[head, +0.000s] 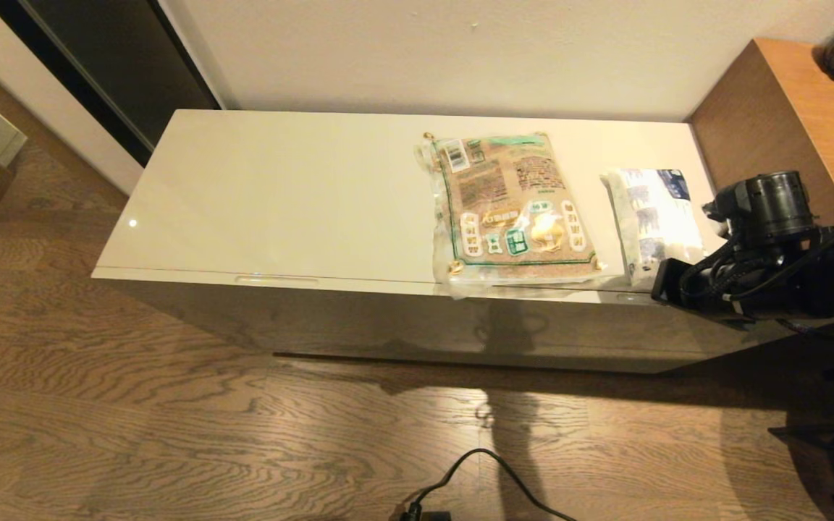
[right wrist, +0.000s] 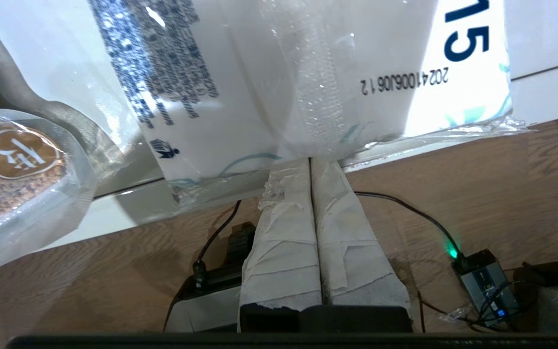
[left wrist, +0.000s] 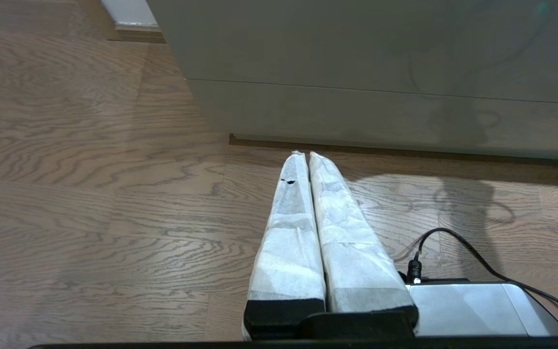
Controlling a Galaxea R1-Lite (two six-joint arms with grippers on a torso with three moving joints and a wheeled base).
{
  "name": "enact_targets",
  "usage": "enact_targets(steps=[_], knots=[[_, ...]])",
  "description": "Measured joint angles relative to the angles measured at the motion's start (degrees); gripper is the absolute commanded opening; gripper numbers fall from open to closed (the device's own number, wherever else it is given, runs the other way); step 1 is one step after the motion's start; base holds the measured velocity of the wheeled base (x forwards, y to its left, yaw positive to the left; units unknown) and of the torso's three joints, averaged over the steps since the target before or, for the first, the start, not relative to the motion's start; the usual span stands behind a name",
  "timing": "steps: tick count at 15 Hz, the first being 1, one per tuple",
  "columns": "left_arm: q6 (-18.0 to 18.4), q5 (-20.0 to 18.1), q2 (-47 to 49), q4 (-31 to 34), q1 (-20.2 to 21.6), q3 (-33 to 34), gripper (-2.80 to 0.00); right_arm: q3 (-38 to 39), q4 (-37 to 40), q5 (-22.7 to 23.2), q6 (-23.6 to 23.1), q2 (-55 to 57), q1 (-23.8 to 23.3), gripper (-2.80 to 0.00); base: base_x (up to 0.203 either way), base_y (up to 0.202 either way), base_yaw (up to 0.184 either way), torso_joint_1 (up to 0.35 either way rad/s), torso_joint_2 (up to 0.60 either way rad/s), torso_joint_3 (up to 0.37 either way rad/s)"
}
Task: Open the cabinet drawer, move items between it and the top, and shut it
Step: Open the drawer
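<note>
At the front edge of the white-and-blue soft tissue pack, the right gripper's paper-wrapped fingers press together over the long glossy cream cabinet top.

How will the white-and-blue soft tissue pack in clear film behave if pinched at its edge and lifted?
The white-and-blue soft tissue pack probably sags rather than staying flat: its glossy film looks loose and creased. Likely light, but the slick wrap may slip from a gripper's pinch at its edge. Unlikely to roll: it lies flat.

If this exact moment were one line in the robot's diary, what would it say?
drawer: closed | grain bag, tissue pack: on top | right gripper: shut, at tissue pack's front edge | left gripper: shut, parked near floor
</note>
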Motion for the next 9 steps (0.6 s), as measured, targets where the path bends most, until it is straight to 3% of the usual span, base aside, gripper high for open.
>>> enact_targets(steps=[4, 9], knots=[[0.0, 0.0, 0.0, 0.0, 0.0, 0.0, -2.80, 1.3, 0.9, 0.3, 0.6, 0.4, 0.3, -2.80, 0.000, 0.000, 0.000, 0.000, 0.00, 0.000], [0.0, 0.0, 0.0, 0.0, -0.1, 0.0, -2.80, 10.1, 0.9, 3.4, 4.5, 0.2, 1.1, -2.80, 0.000, 0.000, 0.000, 0.000, 0.00, 0.000]])
